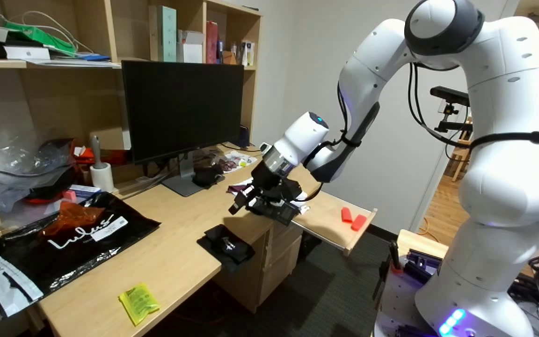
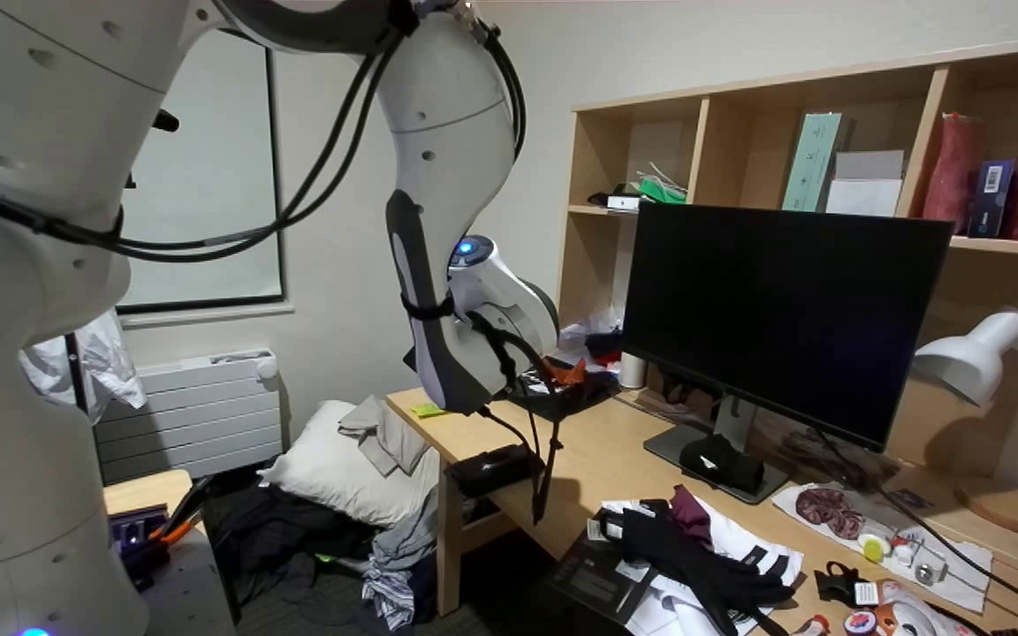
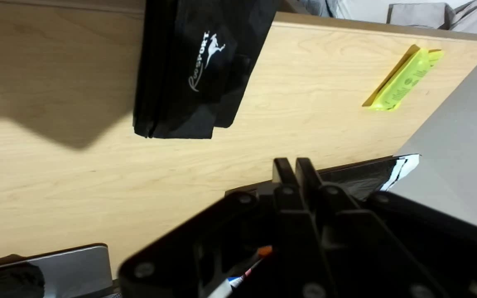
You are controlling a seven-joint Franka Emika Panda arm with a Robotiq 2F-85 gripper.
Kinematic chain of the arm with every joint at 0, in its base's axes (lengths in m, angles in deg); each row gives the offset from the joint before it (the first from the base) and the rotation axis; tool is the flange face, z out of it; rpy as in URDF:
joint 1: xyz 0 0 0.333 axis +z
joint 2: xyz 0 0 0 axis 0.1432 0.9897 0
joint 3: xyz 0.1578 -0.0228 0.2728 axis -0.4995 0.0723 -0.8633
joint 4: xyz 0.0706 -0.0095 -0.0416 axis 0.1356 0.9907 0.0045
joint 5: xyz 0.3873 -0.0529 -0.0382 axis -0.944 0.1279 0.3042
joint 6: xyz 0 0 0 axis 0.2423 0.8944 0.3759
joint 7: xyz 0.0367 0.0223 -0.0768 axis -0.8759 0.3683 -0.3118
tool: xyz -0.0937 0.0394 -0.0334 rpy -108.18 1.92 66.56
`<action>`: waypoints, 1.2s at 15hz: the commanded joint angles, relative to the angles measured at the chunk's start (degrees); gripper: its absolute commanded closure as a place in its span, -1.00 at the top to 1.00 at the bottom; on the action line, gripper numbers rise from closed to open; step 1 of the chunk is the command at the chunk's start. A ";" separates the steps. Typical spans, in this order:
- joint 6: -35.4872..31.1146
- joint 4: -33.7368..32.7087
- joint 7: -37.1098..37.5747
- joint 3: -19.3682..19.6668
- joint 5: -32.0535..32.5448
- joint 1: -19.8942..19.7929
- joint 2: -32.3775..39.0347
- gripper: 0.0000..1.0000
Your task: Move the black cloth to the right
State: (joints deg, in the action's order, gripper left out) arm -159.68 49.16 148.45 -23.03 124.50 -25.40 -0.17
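Hovering black two-fingered gripper: fingertips almost touching, nothing held.
White-printed black folded cloth: partly overhangs the pale wooden desk.
Overhang: if we nudge outward, the cloth may fall.

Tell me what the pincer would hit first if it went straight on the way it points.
Most likely the wooden desk, beside the black cloth; the pincer points there in the wrist view. Depth is unclear, so it might graze the cloth.

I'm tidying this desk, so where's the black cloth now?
In an exterior view, the black cloth overhangs the edge of the desk, right of the yellow packet.
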 commanded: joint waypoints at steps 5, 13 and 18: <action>0.28 2.19 -0.83 2.07 10.62 4.75 1.97 0.29; 1.87 -0.30 0.16 21.65 27.25 26.58 2.84 1.00; 5.67 -4.73 -3.92 25.89 32.79 32.74 4.57 1.00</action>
State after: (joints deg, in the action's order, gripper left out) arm -156.25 47.25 147.49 1.86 154.11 5.06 2.92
